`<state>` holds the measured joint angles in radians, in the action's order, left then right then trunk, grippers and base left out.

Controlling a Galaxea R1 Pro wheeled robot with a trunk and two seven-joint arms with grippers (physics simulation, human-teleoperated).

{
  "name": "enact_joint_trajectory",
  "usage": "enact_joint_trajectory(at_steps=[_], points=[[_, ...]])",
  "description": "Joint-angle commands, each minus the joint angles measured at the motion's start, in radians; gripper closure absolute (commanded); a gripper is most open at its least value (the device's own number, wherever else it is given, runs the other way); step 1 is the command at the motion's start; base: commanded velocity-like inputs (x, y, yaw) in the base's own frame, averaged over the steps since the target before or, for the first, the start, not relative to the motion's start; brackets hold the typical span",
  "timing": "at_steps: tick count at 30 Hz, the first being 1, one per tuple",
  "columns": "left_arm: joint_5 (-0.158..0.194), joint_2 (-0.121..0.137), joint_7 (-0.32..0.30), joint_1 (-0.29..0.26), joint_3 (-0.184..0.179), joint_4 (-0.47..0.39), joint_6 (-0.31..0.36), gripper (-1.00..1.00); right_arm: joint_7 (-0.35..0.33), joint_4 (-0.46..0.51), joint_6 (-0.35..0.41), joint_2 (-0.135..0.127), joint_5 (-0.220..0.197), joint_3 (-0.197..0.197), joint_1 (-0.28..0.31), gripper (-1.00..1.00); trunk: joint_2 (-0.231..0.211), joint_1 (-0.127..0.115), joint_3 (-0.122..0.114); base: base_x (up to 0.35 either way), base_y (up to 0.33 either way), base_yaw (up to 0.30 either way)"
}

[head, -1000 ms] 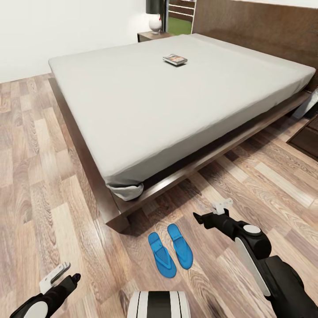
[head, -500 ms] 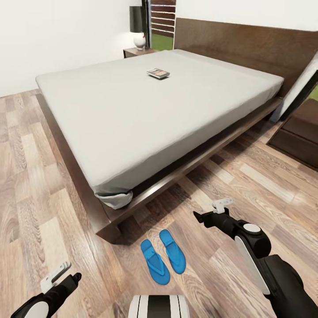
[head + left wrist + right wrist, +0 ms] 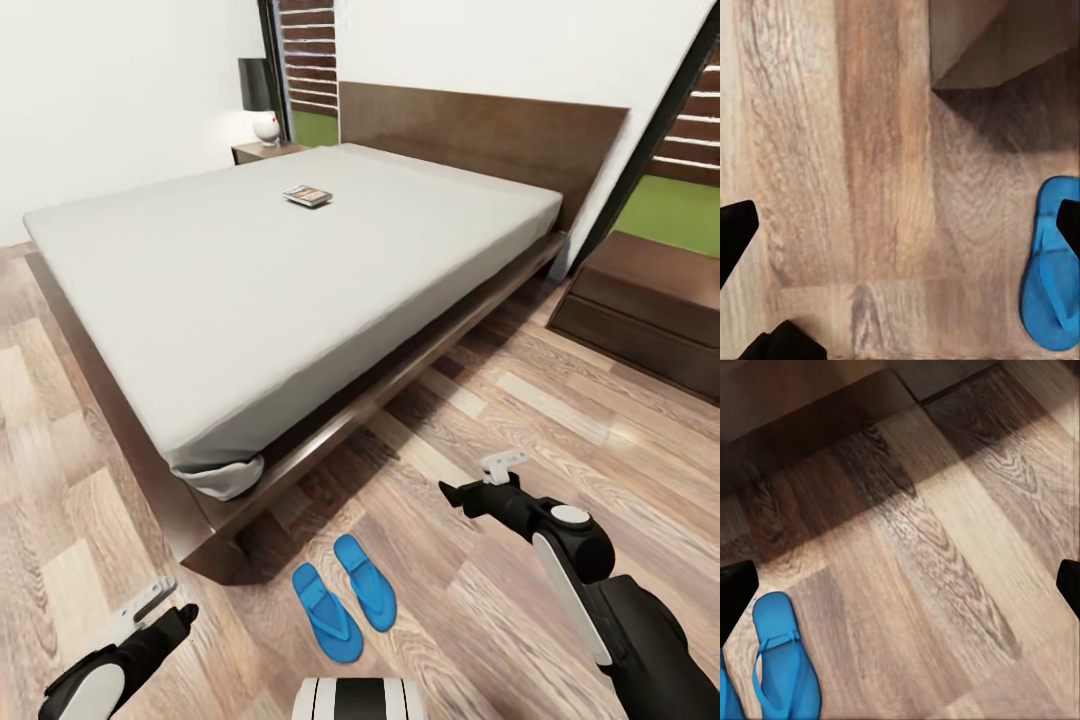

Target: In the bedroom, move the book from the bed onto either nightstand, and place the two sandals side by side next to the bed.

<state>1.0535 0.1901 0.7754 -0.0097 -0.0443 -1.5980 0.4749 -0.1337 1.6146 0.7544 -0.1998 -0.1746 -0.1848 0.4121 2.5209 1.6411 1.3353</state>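
So the head camera has swung right and tipped up over the last second: bed [image 3: 300,270] and sandals [image 3: 343,597] both slid left in frame, and the right-hand nightstand [image 3: 650,300] plus window now show. That's view motion, not the objects; sandals sit the same relative to the bed corner. Right arm looks unchanged in pose; left has shifted a little to the right.

Task read: sandals look done, already a pair on the floor [image 3: 520,400] just off the foot-end corner of the bed frame. Book [image 3: 308,195] not yet handled, so the retarget looks like scouting for book and nightstand.

Book: flat on the mattress, about midway between headboard and foot end, well in from every edge, about midway between the two sides. Long axis runs roughly across the bed's width, slightly skewed. Far nightstand [image 3: 265,150] with lamp sits at the far headboard corner.

Sandals: parallel, almost touching, long axes roughly square to the bed's long side, toes toward the bed.

Left gripper [image 3: 150,607]: low over the floor, fingers apart, nothing held; wrist view has one sandal [image 3: 1054,262] just beside a fingertip.
Right gripper [image 3: 480,480]: fingers apart, empty, hovering over bare floor near the sandals [image 3: 784,667].

Book is well out of reach; base needs to move along the bed first.
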Motion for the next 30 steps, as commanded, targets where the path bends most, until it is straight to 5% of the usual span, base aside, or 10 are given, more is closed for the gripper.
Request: enact_joint_trajectory(at_steps=[1,2,6,30], points=[[0.004,-0.003,0.010,-0.007,-0.041,0.002,0.004,-1.00,0.000,0.001,0.009,-0.001,-0.003,-0.001,0.001,-1.00,0.000,-0.001,-0.003,0.000,0.000,-0.267],[0.003,-0.005,0.009,-0.011,-0.071,0.006,0.007,-1.00,0.000,0.001,0.013,0.002,-0.003,-0.001,0.002,-1.00,0.000,-0.001,-0.007,0.000,0.000,-0.267],[0.005,-0.003,0.008,-0.013,-0.084,0.007,0.008,-1.00,0.000,0.001,0.015,0.003,-0.003,-0.001,0.002,-1.00,-0.001,-0.003,-0.023,0.000,0.000,-0.267],[0.007,-0.001,0.003,-0.013,-0.092,0.008,0.010,-1.00,0.000,0.001,0.016,0.004,-0.003,-0.001,0.002,-1.00,-0.007,-0.014,-0.115,0.000,0.000,-0.267]])
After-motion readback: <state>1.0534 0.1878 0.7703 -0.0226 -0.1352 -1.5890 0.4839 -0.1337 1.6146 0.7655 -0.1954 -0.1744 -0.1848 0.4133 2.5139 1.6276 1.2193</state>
